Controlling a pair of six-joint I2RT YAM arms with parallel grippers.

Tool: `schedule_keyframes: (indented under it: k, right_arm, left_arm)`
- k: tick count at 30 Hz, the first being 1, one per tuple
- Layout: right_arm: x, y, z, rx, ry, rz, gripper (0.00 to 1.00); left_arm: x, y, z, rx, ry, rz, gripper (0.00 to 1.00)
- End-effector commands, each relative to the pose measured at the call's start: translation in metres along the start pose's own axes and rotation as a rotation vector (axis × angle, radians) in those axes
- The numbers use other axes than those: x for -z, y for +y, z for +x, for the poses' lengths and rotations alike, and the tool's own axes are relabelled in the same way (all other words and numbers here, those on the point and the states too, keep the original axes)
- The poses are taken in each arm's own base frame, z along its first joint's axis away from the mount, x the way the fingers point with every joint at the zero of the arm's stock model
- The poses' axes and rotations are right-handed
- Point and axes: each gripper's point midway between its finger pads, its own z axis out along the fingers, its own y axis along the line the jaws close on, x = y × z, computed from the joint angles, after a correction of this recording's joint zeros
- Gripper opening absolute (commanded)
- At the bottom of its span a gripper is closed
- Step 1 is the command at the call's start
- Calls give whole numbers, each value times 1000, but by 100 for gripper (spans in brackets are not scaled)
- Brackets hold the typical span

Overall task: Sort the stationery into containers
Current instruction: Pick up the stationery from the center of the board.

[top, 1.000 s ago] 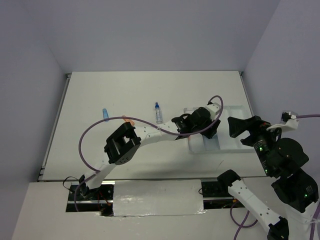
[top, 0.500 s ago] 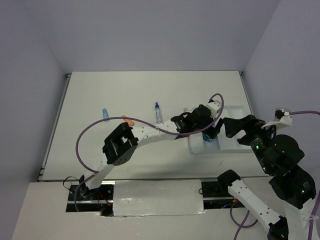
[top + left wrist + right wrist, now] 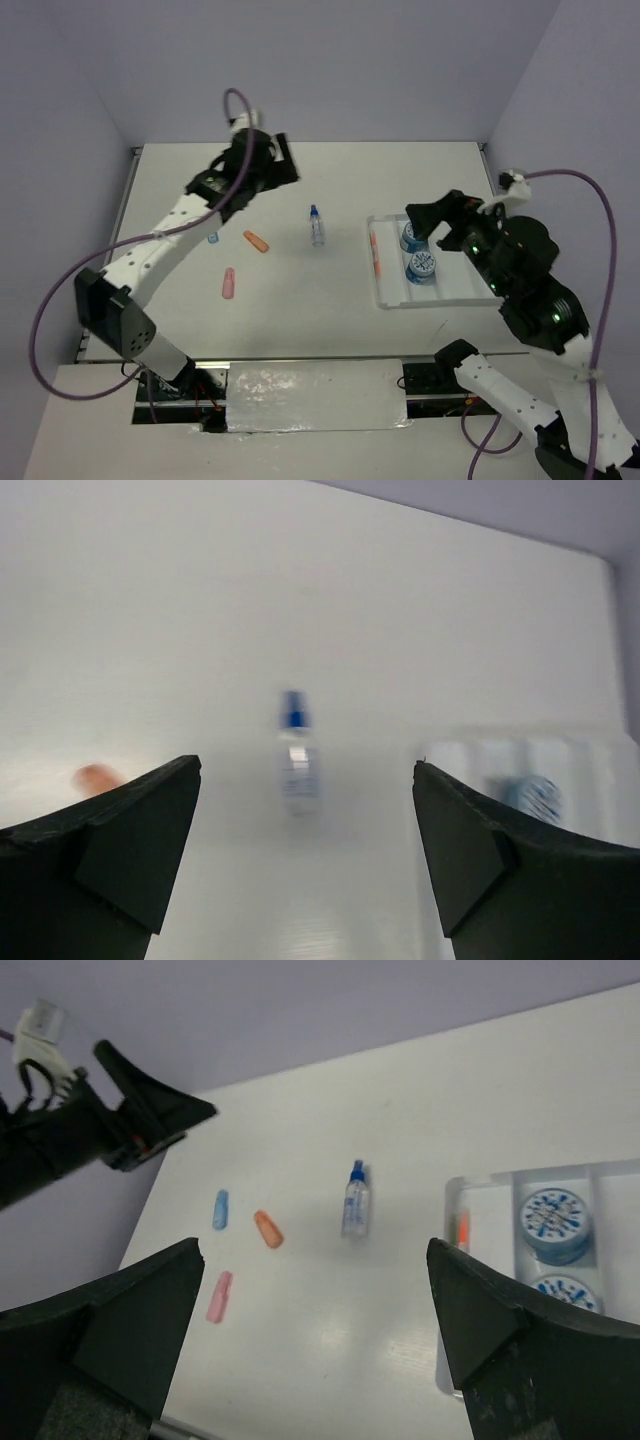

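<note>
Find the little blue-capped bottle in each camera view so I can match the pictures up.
Top external: the bottle lies near the centre.
Left wrist: the bottle is near the centre, blurred, cap pointing up.
Right wrist: the bottle is near the centre, cap pointing up.
Shared landmark: the orange piece, left of the bottle in every view.

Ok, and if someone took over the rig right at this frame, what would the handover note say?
Left hand: open, empty, over the far left of the table.
Right hand: open, empty, up by the tray.
Done: far roll, near roll and orange pen lie in the tray.
To do: bottle, orange capsule, pink capsule and blue capsule lie loose on the table, left of the tray.
</note>
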Motion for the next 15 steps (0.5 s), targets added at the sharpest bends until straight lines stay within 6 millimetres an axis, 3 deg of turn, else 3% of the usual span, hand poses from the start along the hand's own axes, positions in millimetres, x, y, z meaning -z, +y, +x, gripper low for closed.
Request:
schedule_keyframes:
  k: [1,2,4,5,6,7,8,9,11,12,14,15]
  right_arm:
    - [-63,34,34,45,135,-129,99]
    - [-96,34,65,68,246,-109,99]
    - [-126,43,85,126,327,-110,98]
    - [-138,46,102,161,374,-90,98]
    - [-168,36,139,207,474,-21,98]
    - [-184,44,138,236,478,-11,98]
    - [-195,38,155,268,530,34,98]
    - [-224,36,180,292,593,69,97]
    - [-243,29,208,330,668,115,96]
    - [-263,25,228,352,698,148,95]
    - [-278,18,248,388,730,190,94]
    - [-288,24,247,385,722,186,94]
  left_arm:
    - [46,113,2,102,59,-285,99]
    - [71,129,1,99,45,-293,99]
    - [95,145,-2,93,30,-296,99]
    - [118,146,-10,96,-11,-277,99]
    - [130,155,0,80,16,-302,99]
    - [142,161,-1,70,6,-319,99]
    - [159,164,-3,51,-8,-322,99]
    - [172,170,2,27,16,-344,99]
    - [195,176,-1,-27,6,-354,99]
    - [204,179,-1,-48,4,-357,99]
    - [223,189,0,-98,-15,-377,99]
    - [228,191,0,-114,-29,-377,99]
